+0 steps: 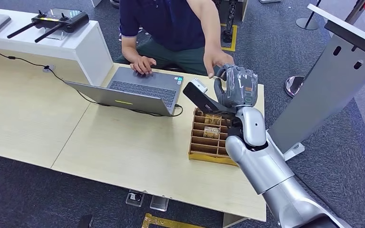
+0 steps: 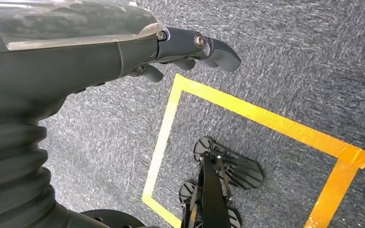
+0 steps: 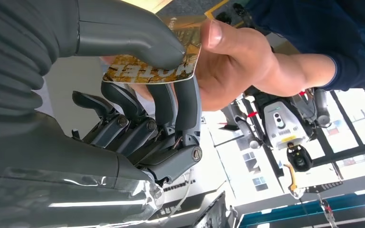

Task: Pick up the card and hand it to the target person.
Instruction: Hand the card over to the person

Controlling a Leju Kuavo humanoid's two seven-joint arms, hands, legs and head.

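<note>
A gold-brown patterned card (image 3: 145, 72) sits pinched between my right hand's thumb (image 3: 123, 28) and fingers (image 3: 183, 102). The seated person's hand (image 3: 237, 57) meets it, with a thumb pressed on the card's far corner. In the head view my right hand (image 1: 237, 86) is raised over the table's far right, just below the person's outstretched hand (image 1: 217, 61). My left hand (image 2: 190, 47) hangs over the carpet, holding nothing, fingers loosely extended.
A slotted wooden card box (image 1: 209, 156) holding more cards (image 1: 212, 127) stands under my right forearm. An open laptop (image 1: 133, 92) lies left of it, the person's other hand (image 1: 142, 64) on its touchpad. A grey stand (image 1: 323, 80) rises at the right.
</note>
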